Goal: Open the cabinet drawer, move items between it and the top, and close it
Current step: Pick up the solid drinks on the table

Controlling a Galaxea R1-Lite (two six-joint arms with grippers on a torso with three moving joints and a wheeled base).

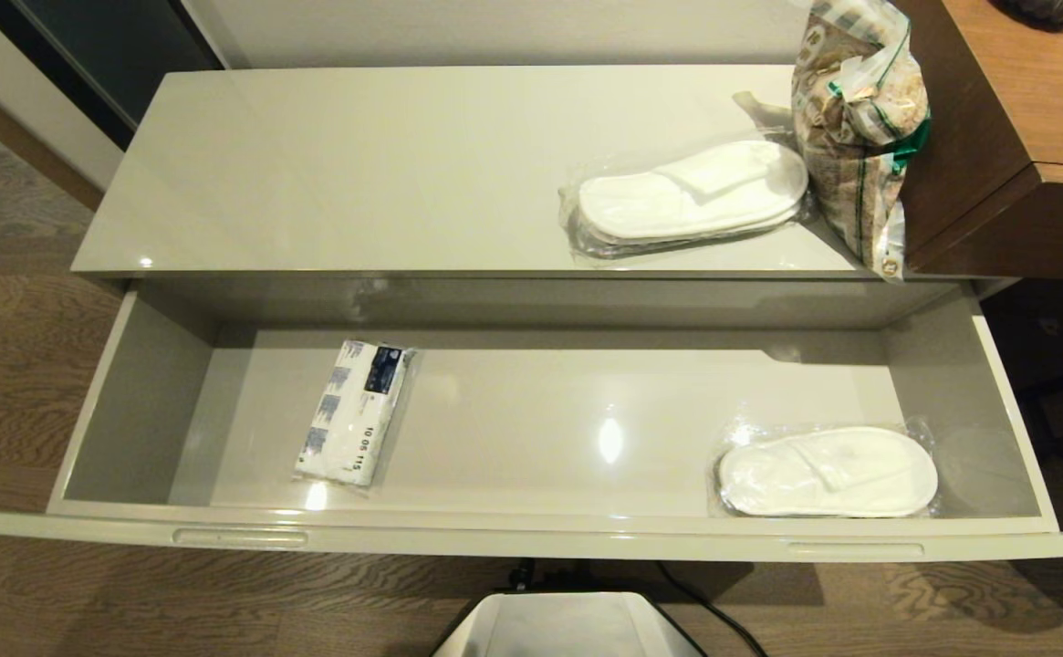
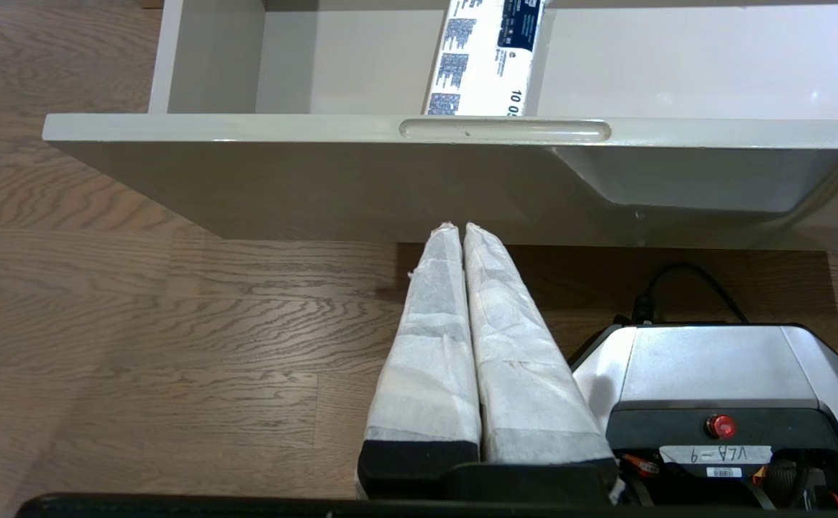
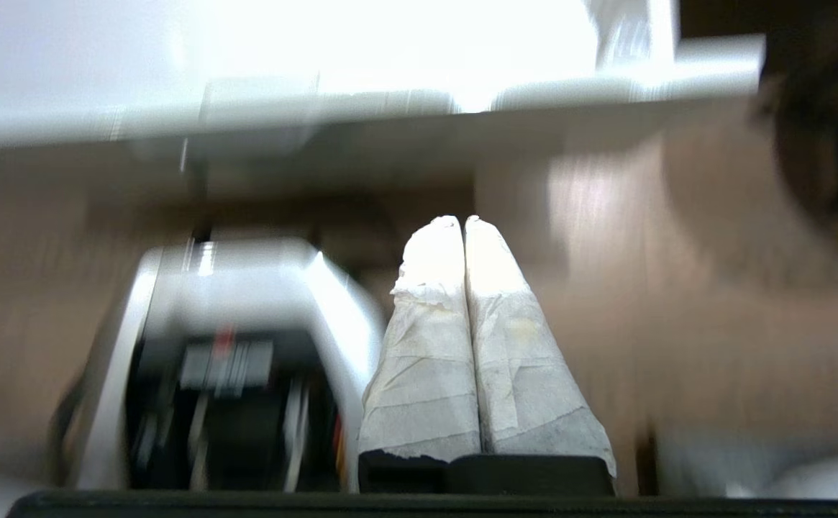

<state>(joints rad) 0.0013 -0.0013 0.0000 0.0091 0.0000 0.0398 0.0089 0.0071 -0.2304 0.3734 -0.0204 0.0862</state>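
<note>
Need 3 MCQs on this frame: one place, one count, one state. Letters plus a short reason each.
1. Where does the tissue pack lie?
A. on the top
B. in the cabinet drawer, left part
C. on the floor

2. How many bagged slipper pairs show?
A. one
B. two
C. three

3. The left gripper is
A. shut, holding nothing
B. open
C. shut on the packet

Key: B, it lies on the drawer floor at left; B, one pair on the top and one pair in the drawer; A, its fingertips meet below the drawer front.

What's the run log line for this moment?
drawer: open | slippers, tissue pack inside | slippers, packet on top | left tool, right tool: shut, below drawer front
</note>
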